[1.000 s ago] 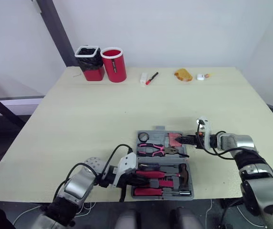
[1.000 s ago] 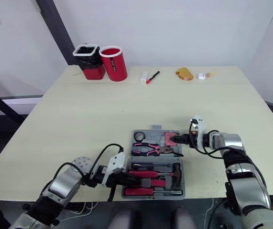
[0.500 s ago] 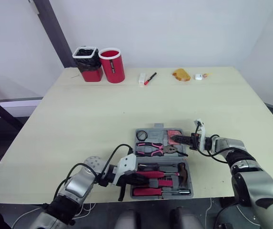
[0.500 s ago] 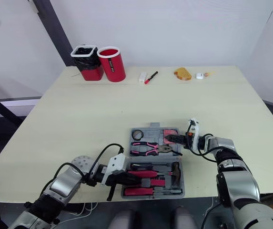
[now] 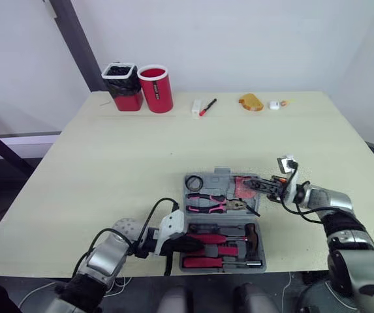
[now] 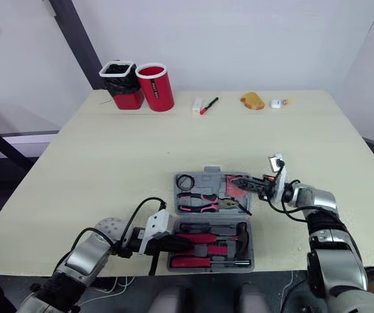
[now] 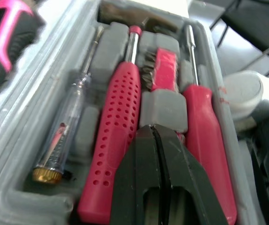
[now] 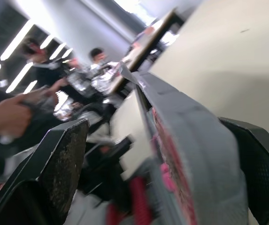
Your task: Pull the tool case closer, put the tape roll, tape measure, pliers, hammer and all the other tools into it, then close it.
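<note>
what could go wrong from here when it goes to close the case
1. The left tool rests shut inside the near half of the case, by the red handles; folding the halves together could trap it.
2. The right tool is open astride the far half's rim, so a lift may slip.
3. The pliers lie askew and might drop out as that half tilts.

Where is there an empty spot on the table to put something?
The wide middle of the table is bare, between the red cups at the back and the tool case in front. So is its left side. Around the case it is crowded: the left gripper and right gripper are there.
</note>
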Available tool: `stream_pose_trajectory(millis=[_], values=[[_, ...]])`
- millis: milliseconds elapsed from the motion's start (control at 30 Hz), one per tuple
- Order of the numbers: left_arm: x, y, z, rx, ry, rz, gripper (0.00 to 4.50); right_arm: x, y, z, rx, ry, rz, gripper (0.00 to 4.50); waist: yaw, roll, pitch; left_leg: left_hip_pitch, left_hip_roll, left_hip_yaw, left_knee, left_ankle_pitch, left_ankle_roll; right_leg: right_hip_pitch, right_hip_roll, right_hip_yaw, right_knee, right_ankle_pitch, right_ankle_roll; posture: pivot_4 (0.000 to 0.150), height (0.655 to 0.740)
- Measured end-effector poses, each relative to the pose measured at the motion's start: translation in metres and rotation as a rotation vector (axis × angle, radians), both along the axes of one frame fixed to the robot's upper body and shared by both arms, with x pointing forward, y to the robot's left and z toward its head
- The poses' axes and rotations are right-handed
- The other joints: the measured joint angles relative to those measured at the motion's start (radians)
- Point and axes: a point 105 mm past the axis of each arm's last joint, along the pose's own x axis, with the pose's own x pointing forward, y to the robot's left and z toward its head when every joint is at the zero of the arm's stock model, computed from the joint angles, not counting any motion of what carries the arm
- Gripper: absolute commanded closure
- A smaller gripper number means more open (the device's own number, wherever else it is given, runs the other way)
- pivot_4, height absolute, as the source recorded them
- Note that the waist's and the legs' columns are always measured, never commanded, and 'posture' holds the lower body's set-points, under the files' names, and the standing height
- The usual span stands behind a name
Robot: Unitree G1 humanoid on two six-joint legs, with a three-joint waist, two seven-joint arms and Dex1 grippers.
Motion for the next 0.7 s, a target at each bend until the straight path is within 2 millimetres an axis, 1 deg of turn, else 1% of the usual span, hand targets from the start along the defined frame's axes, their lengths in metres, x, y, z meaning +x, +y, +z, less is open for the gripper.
stream_pose_trajectory(millis=[33, 100, 133, 167, 200, 233, 267, 333, 433, 467, 500, 533, 567, 600, 667, 700], values=[[0.0, 0.004, 0.006, -0.01, -0.009, 0.015, 4.5, -0.006, -0.001, 0.002, 0.002, 0.001, 0.024, 0.03, 0.0, 0.0, 0.0, 0.0, 0.0, -0.001, 0.0, 0.0, 0.0, 0.0, 0.0, 0.0, 0.0, 0.0, 0.0, 0.15, 0.7371], [-0.003, 0.022, 0.017, 0.008, -0.023, 0.053, 4.5, -0.022, -0.002, 0.007, -0.003, -0.002, 0.075, 0.03, -0.002, 0.0, 0.0, 0.001, 0.0, -0.001, -0.001, 0.0, 0.0, 0.0, 0.0, 0.0, 0.0, 0.0, 0.0, 0.15, 0.7371], [-0.008, 0.032, 0.018, 0.022, -0.019, 0.073, 4.5, -0.029, -0.003, 0.007, -0.011, 0.0, 0.091, 0.03, -0.004, 0.0, 0.0, 0.001, 0.0, -0.001, -0.001, 0.0, 0.0, 0.0, 0.0, 0.001, 0.0, 0.0, 0.0, 0.15, 0.7371], [-0.009, 0.035, 0.019, 0.029, -0.022, 0.078, 4.5, -0.032, -0.004, 0.007, -0.014, -0.001, 0.096, 0.03, -0.006, 0.0, 0.0, 0.001, 0.0, -0.001, -0.001, 0.0, 0.0, 0.0, 0.0, 0.001, 0.0, 0.0, 0.0, 0.15, 0.7371], [-0.02, 0.063, 0.018, 0.075, 0.007, 0.134, 4.5, -0.047, -0.01, 0.005, -0.043, 0.002, 0.118, 0.03, -0.01, 0.0, 0.001, 0.001, 0.001, -0.001, -0.002, 0.0, 0.0, -0.001, 0.0, 0.001, -0.001, 0.0, 0.0, 0.15, 0.7371], [-0.023, 0.072, 0.017, 0.09, 0.016, 0.154, 4.5, -0.051, -0.012, 0.005, -0.051, 0.002, 0.122, 0.03, -0.01, 0.0, 0.001, 0.001, 0.001, -0.001, -0.002, 0.0, 0.0, -0.001, 0.0, 0.001, -0.001, 0.0, 0.0, 0.15, 0.7371], [-0.028, 0.09, 0.019, 0.113, 0.028, 0.206, 4.5, -0.058, -0.015, 0.003, -0.074, 0.0, 0.12, 0.03, -0.008, 0.001, 0.002, 0.001, 0.001, -0.001, -0.002, 0.0, 0.0, -0.001, -0.001, 0.001, -0.001, 0.0, 0.0, 0.15, 0.7371], [-0.033, 0.109, 0.026, 0.102, 0.023, 0.277, 4.5, -0.066, -0.018, 0.001, -0.102, -0.028, 0.103, 0.03, -0.006, 0.001, 0.002, 0.001, 0.001, 0.0, -0.002, 0.0, 0.0, -0.001, -0.001, 0.001, -0.002, -0.001, 0.0, 0.15, 0.7371], [-0.037, 0.129, 0.035, 0.063, -0.005, 0.385, 4.5, -0.073, -0.026, -0.003, -0.169, -0.138, 0.016, 0.03, 0.005, 0.001, 0.002, 0.001, 0.0, 0.001, -0.001, 0.0, 0.0, -0.001, -0.002, 0.001, -0.002, -0.003, -0.003, 0.15, 0.7371], [-0.036, 0.138, 0.039, 0.041, -0.023, 0.442, 3.94, -0.076, -0.033, -0.005, -0.213, -0.195, -0.036, 0.0, 0.013, 0.0, 0.002, 0.001, 0.0, 0.001, -0.001, 0.0, 0.0, -0.001, -0.002, 0.001, -0.002, -0.005, -0.001, 0.15, 0.7371], [-0.035, 0.145, 0.04, 0.034, -0.029, 0.477, 3.66, -0.077, -0.038, -0.008, -0.247, -0.23, -0.066, 0.0, 0.015, 0.0, 0.002, 0.001, 0.0, 0.002, -0.001, 0.0, 0.0, -0.001, -0.002, 0.001, -0.003, -0.005, 0.0, 0.15, 0.7371], [-0.033, 0.151, 0.044, 0.018, -0.051, 0.52, 3.19, -0.078, -0.045, -0.01, -0.305, -0.304, -0.113, 0.0, 0.018, 0.0, 0.002, 0.001, 0.0, 0.003, -0.001, 0.0, 0.0, -0.001, -0.002, 0.001, -0.003, -0.005, 0.0, 0.15, 0.7371], [-0.032, 0.153, 0.047, 0.012, -0.066, 0.539, 2.78, -0.078, -0.048, -0.013, -0.34, -0.34, -0.138, 0.0, 0.02, -0.001, 0.002, 0.001, 0.0, 0.003, -0.001, 0.0, 0.0, -0.001, -0.002, 0.001, -0.003, -0.005, 0.0, 0.15, 0.7371], [-0.031, 0.155, 0.048, 0.006, -0.08, 0.558, 2.26, -0.079, -0.052, -0.016, -0.371, -0.363, -0.158, 0.0, 0.019, -0.001, 0.002, 0.001, 0.0, 0.004, -0.001, 0.0, 0.0, -0.001, -0.002, 0.001, -0.003, -0.005, 0.0, 0.15, 0.7371], [-0.027, 0.16, 0.051, 0.007, -0.115, 0.603, 1.54, -0.083, -0.061, -0.023, -0.435, -0.418, -0.205, 0.0, 0.018, -0.001, 0.002, 0.001, 0.0, 0.004, -0.001, 0.0, 0.0, -0.001, -0.002, 0.001, -0.003, -0.004, -0.001, 0.15, 0.7371], [-0.026, 0.163, 0.052, 0.009, -0.125, 0.623, 1.06, -0.084, -0.066, -0.023, -0.456, -0.446, -0.241, 0.0, 0.018, -0.001, 0.002, 0.001, 0.0, 0.004, -0.001, 0.0, 0.0, -0.001, -0.002, 0.001, -0.002, -0.003, -0.003, 0.15, 0.7371]])
